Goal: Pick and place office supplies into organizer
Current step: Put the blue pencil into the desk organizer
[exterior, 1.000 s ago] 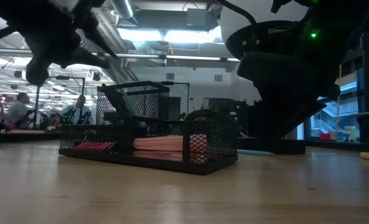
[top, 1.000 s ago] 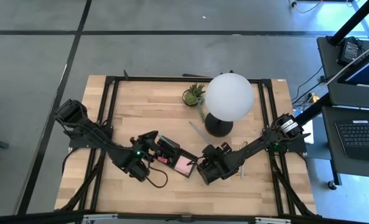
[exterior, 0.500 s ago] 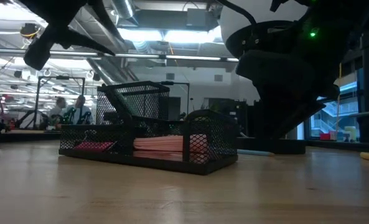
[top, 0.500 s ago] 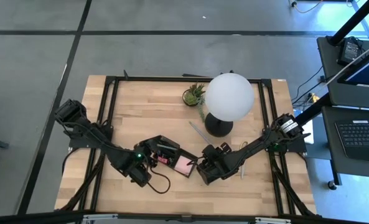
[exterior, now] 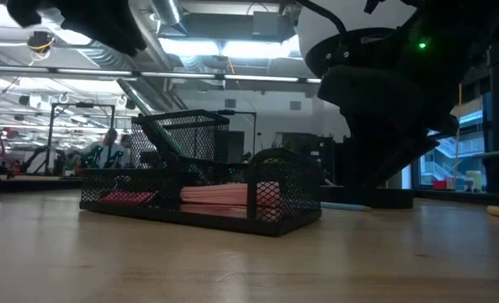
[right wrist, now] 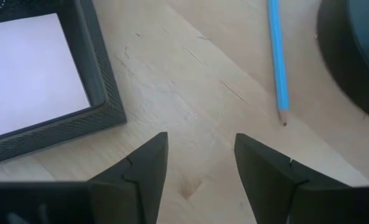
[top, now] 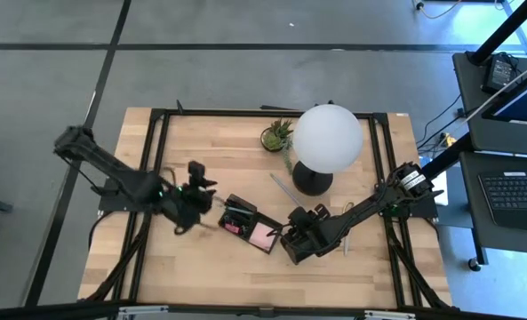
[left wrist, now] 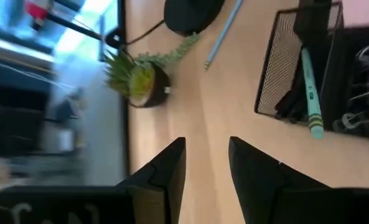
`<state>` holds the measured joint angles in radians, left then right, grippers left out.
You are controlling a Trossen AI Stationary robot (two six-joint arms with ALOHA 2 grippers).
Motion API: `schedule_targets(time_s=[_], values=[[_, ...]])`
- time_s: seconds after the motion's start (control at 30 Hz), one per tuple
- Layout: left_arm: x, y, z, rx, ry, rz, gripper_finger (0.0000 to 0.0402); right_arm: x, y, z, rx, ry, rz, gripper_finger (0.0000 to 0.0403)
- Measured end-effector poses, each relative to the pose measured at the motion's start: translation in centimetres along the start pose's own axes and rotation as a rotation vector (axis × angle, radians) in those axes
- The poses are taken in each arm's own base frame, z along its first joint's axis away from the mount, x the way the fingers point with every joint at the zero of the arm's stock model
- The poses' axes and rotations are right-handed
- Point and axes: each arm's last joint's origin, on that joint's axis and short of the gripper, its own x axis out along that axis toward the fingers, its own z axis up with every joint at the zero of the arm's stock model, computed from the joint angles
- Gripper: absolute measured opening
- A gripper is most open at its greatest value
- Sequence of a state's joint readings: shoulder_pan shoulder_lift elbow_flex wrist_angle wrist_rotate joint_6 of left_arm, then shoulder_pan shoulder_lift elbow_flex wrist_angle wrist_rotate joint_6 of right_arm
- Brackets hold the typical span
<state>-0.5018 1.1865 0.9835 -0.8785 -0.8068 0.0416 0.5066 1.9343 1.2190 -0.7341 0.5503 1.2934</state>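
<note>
Now I see the pencil [right wrist: 276, 56] lying mid-bench beside the organizer [top: 248, 227]; thin, light, it may roll, so I'd pinch mid-shaft. Right gripper [right wrist: 196, 168] hovers empty, parted; left gripper [left wrist: 206, 162] likewise.

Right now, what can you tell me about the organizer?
The organizer is a low black wire-mesh tray, flat on the wooden table between the two arms. A taller mesh cup at one end holds a green pen and dark pens; a pink sticky pad fills another compartment. Neither end effector touches it.
</note>
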Motion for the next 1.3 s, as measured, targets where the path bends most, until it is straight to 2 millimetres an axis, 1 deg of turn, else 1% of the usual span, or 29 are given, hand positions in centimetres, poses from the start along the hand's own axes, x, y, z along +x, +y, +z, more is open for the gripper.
schedule_targets(time_s=[0.1,0.17,0.33,0.47,0.63,0.77,0.83,0.93,1.07,1.17,1.23,1.3], values=[[-0.4,1.7,-1.5,-0.111,-0.056,-0.044,0.0116,0.0,0.0,0.0,-0.013,-0.001,0.004,0.0188],[-0.6,2.7,-2.3,-0.183,-0.134,-0.053,0.0116,0.0,0.1,0.1,-0.009,-0.003,0.011,0.0188],[-0.5,4.1,-4.1,-0.294,-0.371,-0.151,0.0114,0.1,0.5,0.4,0.002,-0.015,0.048,0.0188],[0.1,4.5,-5.8,-0.356,-0.491,-0.21,0.0101,0.2,0.4,0.5,-0.027,0.012,0.05,0.0188],[1.6,4.3,-7.8,-0.435,-0.531,-0.234,0.0083,0.2,0.1,0.3,-0.045,0.021,0.023,0.0188],[2.9,4.1,-8.6,-0.468,-0.557,-0.268,0.0076,-0.1,-0.2,-0.2,-0.079,0.034,-0.016,0.0188],[3.5,4.0,-9.0,-0.481,-0.574,-0.265,0.0077,-0.6,-0.4,-0.2,-0.083,0.036,-0.018,0.0188],[4.1,3.9,-9.4,-0.494,-0.563,-0.248,0.008,-2.1,-0.9,0.0,-0.082,0.017,-0.015,0.0188],[4.8,3.5,-10.1,-0.505,-0.532,-0.226,0.0081,-4.8,-2.5,0.3,-0.075,-0.095,-0.066,0.0188],[5.2,3.5,-10.5,-0.528,-0.49,-0.147,0.0078,-6.4,-3.5,0.2,-0.061,-0.179,-0.107,0.0188],[5.4,3.5,-10.7,-0.561,-0.446,-0.108,0.0077,-7.0,-3.9,0.1,-0.052,-0.214,-0.117,0.0188],[5.4,3.4,-10.8,-0.603,-0.423,-0.104,0.0077,-7.1,-3.9,-0.1,-0.039,-0.219,-0.116,0.0188]])
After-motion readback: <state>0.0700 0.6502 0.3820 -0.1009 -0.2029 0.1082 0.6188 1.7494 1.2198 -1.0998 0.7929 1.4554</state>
